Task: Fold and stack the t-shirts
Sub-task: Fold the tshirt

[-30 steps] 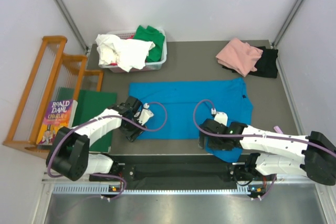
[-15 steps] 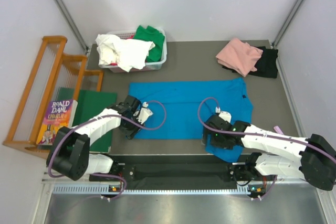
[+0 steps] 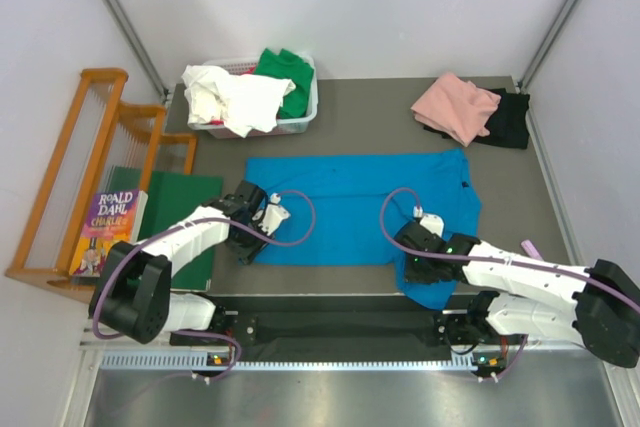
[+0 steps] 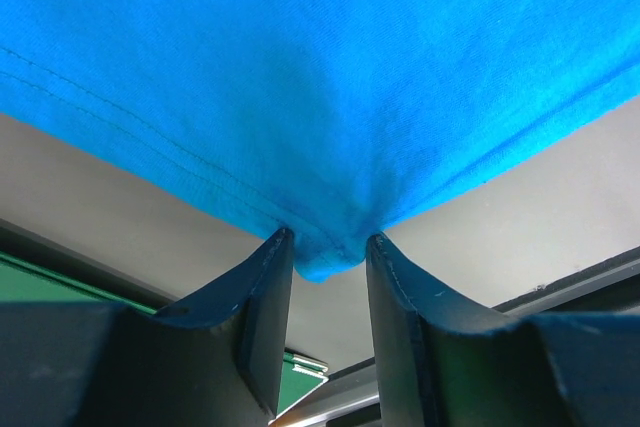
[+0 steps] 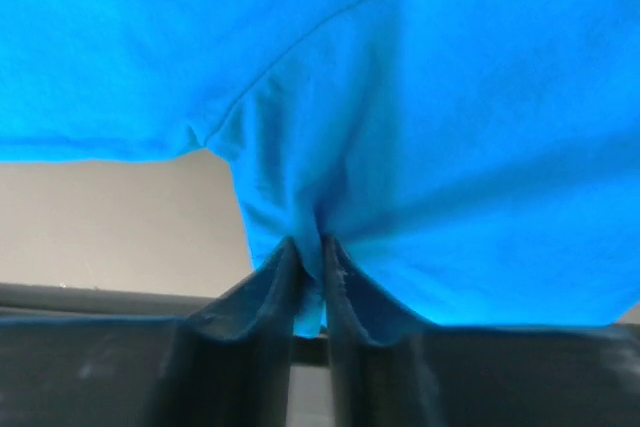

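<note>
Plain white walls (image 3: 350, 7) enclose a dark grey table (image 3: 370, 107) under even light. Grey metal struts (image 3: 120, 22) slant up the far corners. Well left of the left pincer (image 3: 243, 253) stands a wooden rack (image 3: 104, 77) with a Roald Dahl book (image 3: 110, 227) propped against it. Nearer than that pincer runs a black rail (image 3: 330, 327), then brushed metal (image 3: 350, 397).

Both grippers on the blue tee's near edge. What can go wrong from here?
1. The left gripper pinches only the corner tip of the blue t-shirt; it may slip out on lifting.
2. The right gripper is shut on a bunched pleat, so the fold may come out skewed or catch extra layers.
</note>
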Controlling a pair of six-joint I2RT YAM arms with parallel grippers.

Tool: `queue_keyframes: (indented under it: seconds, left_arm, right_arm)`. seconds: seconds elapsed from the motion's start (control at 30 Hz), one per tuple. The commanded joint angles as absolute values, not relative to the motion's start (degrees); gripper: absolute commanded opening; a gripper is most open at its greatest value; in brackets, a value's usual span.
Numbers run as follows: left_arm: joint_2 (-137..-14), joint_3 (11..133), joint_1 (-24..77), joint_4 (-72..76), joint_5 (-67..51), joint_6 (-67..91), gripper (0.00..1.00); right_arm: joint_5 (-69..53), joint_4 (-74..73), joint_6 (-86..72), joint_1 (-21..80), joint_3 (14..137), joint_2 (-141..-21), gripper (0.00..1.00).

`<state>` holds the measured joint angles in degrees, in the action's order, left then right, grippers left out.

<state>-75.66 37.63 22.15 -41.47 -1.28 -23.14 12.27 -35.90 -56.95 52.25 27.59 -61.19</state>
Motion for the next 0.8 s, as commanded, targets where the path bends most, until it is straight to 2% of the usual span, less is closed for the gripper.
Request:
queue_keyframes:
  seconds: [0.0, 0.37, 0.77]
  left_arm:
    - [-77.17, 37.53, 21.53, -39.02, -0.53, -24.26, 0.40]
    - [-76.20, 39.11, 20.66, -37.09, 2.90, -23.64, 0.39]
    - [-67.06, 46.05, 19.16, -47.28, 3.51, -24.35, 0.39]
  right_arm:
    - [9.76, -33.83, -58.62, 51.94, 26.10, -61.52, 0.00]
    - [11.25, -43.67, -59.68, 52.03, 29.88, -52.40, 0.00]
    - [12.48, -56.95, -59.77, 52.21, 34.89, -41.67, 0.00]
